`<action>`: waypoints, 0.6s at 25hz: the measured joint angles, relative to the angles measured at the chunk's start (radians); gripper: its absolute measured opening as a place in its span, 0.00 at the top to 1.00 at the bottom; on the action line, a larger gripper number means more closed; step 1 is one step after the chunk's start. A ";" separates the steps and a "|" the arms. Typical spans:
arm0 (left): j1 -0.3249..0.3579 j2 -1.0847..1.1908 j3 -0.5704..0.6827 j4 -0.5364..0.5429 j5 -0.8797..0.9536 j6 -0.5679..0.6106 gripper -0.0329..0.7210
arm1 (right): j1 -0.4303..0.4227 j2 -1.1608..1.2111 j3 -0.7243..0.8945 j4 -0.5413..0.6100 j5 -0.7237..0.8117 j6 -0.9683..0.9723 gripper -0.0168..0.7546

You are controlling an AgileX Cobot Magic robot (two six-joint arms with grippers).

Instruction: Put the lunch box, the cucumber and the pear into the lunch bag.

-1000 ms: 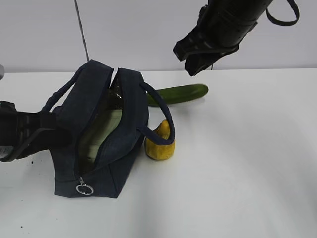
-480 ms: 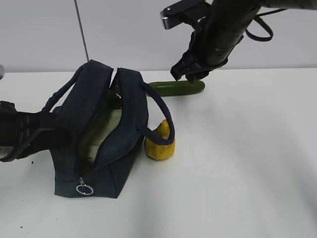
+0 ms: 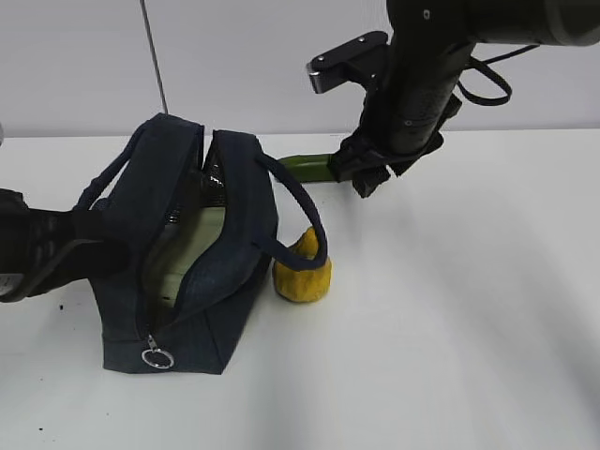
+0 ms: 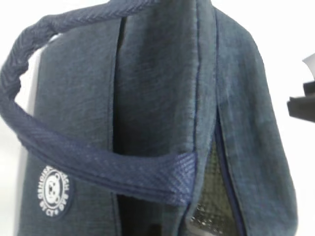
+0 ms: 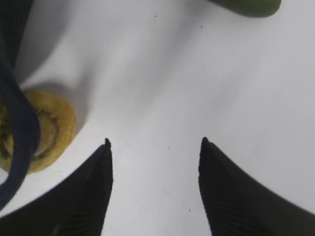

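Note:
The navy lunch bag (image 3: 234, 234) lies unzipped on the white table, and the lunch box's pale green lid (image 3: 183, 255) shows inside it. The yellow pear (image 3: 302, 274) sits against the bag's right side under a handle loop. The cucumber (image 3: 307, 167) lies behind the bag, its right part hidden by my right arm. My right gripper (image 3: 371, 180) is open and empty, well above the table just right of the cucumber's visible part. In the right wrist view the gripper (image 5: 155, 142) has the pear (image 5: 49, 130) on its left and a cucumber end (image 5: 248, 5) at the top. My left gripper (image 3: 105, 255) grips the bag's left wall; the bag (image 4: 157, 98) fills its view and hides the fingers.
A round metal zipper ring (image 3: 157, 357) lies at the bag's near end. A bag handle (image 5: 19, 132) loops over the pear. A thin dark pole (image 3: 155, 66) stands against the back wall. Bare white table (image 3: 469, 319) stretches to the right and front.
My right gripper has come down some way toward the cucumber, hiding its right end. The bag's left wall has shifted a little and the opening is wider.

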 joint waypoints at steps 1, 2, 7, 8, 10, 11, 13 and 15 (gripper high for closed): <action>0.000 0.000 0.000 0.001 -0.016 0.000 0.98 | 0.000 0.000 0.000 0.000 0.027 0.000 0.41; 0.000 0.000 0.000 0.001 -0.024 0.000 0.98 | 0.000 0.000 0.002 0.000 0.047 0.002 0.41; -0.001 0.000 0.000 0.002 -0.063 0.000 0.98 | 0.000 0.000 0.049 0.000 0.078 0.004 0.42; -0.001 0.000 0.000 0.002 -0.075 0.000 0.98 | 0.000 0.000 0.063 0.007 0.078 0.004 0.43; -0.001 0.000 0.000 0.002 -0.095 0.000 0.98 | 0.000 0.000 0.099 0.049 0.072 -0.023 0.43; 0.003 0.000 0.000 0.002 -0.102 0.000 0.98 | 0.000 0.000 0.107 0.077 0.069 -0.037 0.43; 0.016 0.000 0.000 0.002 -0.109 0.000 0.98 | 0.000 0.000 0.120 0.119 0.063 -0.070 0.43; 0.040 0.000 0.000 0.002 -0.112 0.000 0.98 | 0.000 0.000 0.122 0.158 0.056 -0.104 0.44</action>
